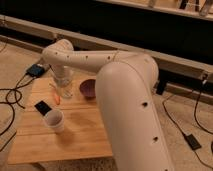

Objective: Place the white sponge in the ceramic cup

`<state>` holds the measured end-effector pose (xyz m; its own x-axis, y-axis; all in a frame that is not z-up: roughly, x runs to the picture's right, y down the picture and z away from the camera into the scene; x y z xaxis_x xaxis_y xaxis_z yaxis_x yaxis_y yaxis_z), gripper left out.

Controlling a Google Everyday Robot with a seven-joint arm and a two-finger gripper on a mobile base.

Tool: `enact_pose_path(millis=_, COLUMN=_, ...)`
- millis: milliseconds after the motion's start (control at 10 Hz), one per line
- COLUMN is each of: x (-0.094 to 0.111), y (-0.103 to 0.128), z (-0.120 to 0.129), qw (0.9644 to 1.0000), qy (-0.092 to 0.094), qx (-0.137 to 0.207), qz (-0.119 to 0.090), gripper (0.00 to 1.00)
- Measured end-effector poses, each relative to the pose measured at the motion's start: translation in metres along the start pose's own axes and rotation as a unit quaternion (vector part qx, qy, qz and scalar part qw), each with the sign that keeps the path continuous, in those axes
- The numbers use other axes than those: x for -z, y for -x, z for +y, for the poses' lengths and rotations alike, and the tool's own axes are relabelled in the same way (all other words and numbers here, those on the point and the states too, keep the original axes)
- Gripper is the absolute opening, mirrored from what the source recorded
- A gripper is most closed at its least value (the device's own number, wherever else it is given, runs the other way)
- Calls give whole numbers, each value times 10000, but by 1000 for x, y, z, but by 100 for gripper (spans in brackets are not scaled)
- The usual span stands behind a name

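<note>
Pincer (64, 91) clenched, high over the counter's (80, 137) far left area, beside the carrot (56, 95). White sponge not discernible, so grasp unconfirmed. Ceramic cup (54, 120) stands toward the front left edge. Risks: an empty carry, or toppling the cup on approach.

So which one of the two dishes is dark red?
The bowl, wide and low, farther back beside the claw. The cup nearer the front is white and taller.

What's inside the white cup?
The white cup shows only its pale inner wall; its bottom is hidden. Nothing sticks out. The gripper is shut, farther back beside the maroon bowl.
</note>
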<state>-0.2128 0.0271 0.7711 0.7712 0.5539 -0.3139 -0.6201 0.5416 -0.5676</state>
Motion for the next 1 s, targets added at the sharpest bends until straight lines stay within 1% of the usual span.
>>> enact_pose_path(millis=200, x=7, y=-10, z=12, qw=9996, qy=108, qx=192, qz=-180, gripper=0)
enact_pose_path(millis=400, x=12, y=-18, z=19, qw=9987, qy=151, qx=369, qz=-323, gripper=0)
enact_pose_path(millis=500, x=13, y=-23, z=24, qw=9978, qy=156, qx=516, qz=-385, gripper=0)
enact_pose_path(millis=700, x=12, y=-31, z=34, qw=9951, qy=155, qx=862, qz=-452, gripper=0)
enact_pose_path(millis=800, x=8, y=-36, z=43, qw=9921, qy=174, qx=1148, qz=-468, gripper=0)
enact_pose_path(millis=1000, x=4, y=-37, z=58, qw=9877, qy=231, qx=1466, qz=-495, gripper=0)
